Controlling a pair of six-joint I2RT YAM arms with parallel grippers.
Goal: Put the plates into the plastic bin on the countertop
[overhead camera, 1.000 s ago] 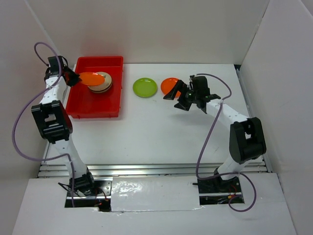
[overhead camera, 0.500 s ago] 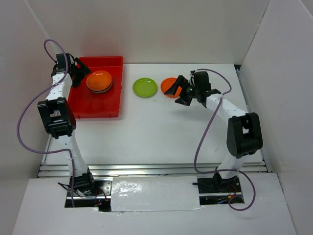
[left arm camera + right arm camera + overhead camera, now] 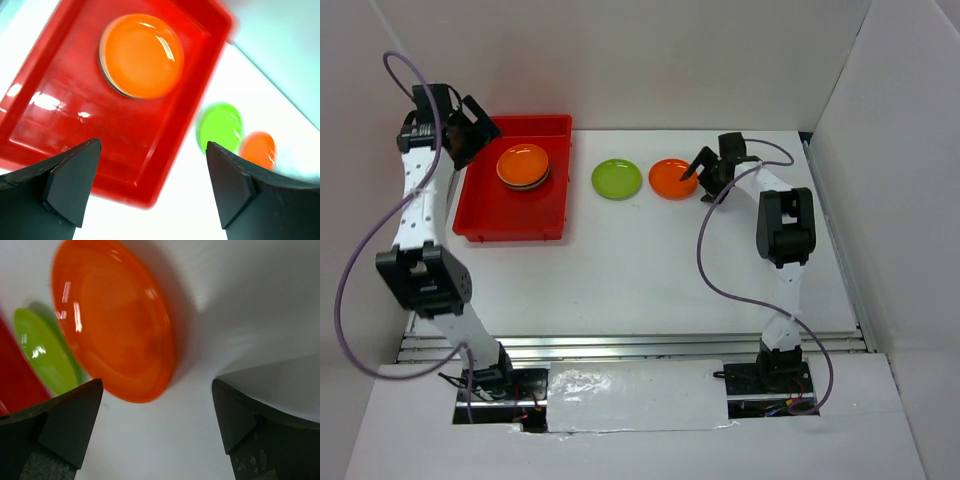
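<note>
- The left gripper [image 3: 472,138] hangs over the back-left corner of the bin [image 3: 516,236]. Its jaws are spread wide with nothing between them.
- The bin sits on the left side of the countertop [image 3: 650,270], close to the left wall.
- Inside the bin, toward its back, is a stack [image 3: 528,186] of plates. The top orange plate [image 3: 523,163] lies flat on it, face up and glossy.
- Under that plate I can make out only a thin pale and dark edge, so I cannot tell how many plates the stack holds.
- From the left wrist, both dark fingers [image 3: 70,185] frame the bin's red floor, well apart from the stack (the front half of the bin is bare).
- Two plates are not yet in the bin. They lie on the countertop to its right, side by side but not touching.
- The green plate [image 3: 617,178] is the nearer of the two to the bin.
- The loose orange plate [image 3: 670,178] is just beyond the green plate.
- The right gripper [image 3: 698,176] is down low at the loose orange plate's right edge, with its jaws wide apart and gripping nothing.
- In the right wrist view that plate lies flat just ahead of the fingertips [image 3: 65,425] — not between them.
- Whether either tip touches its rim I cannot tell.
</note>
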